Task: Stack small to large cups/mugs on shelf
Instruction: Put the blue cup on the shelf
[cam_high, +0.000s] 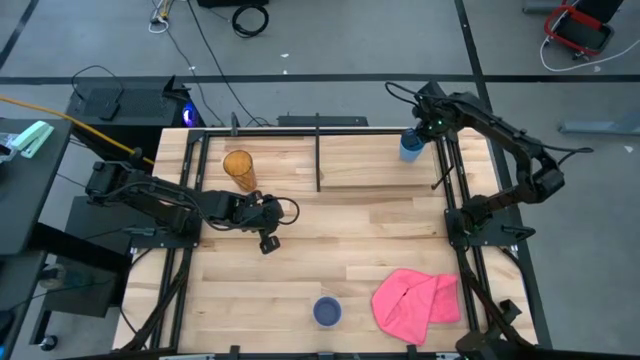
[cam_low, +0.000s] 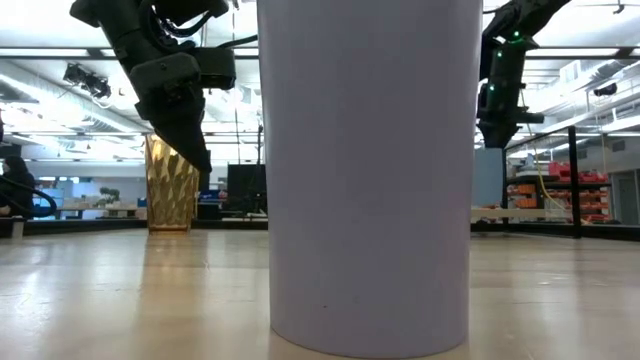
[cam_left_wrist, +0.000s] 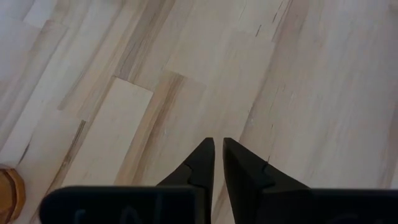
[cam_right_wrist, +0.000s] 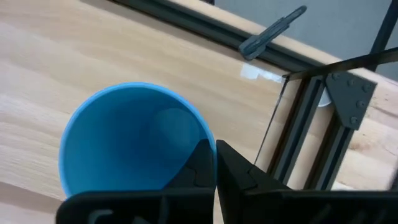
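so right now the right gripper (cam_right_wrist: 214, 163) is up at the far right end of the shelf (cam_high: 370, 165), pinched shut on the rim of the blue cup (cam_high: 411, 146), one finger inside the wall and one outside. can't tell from here if the cup's sitting on the board yet or just hanging over it.

the amber tumbler (cam_high: 239, 168) is standing upright on the table left of the shelf. the lavender cup (cam_high: 327, 311) is well apart from all that, down at the near edge of the table just beside the pink cloth (cam_high: 417, 304).

left gripper (cam_left_wrist: 217, 158) is over bare table near the tumbler, fingers nearly together with nothing in them.

my take on doing this bit well: a rim pinch is a wobbly hold, so i'd bring the cup down straight and slow until the base sits flat on the board, then let go and lift straight up so the inner finger doesn't tip it. also watch the black posts right next to it. lavender one still needs fetching.
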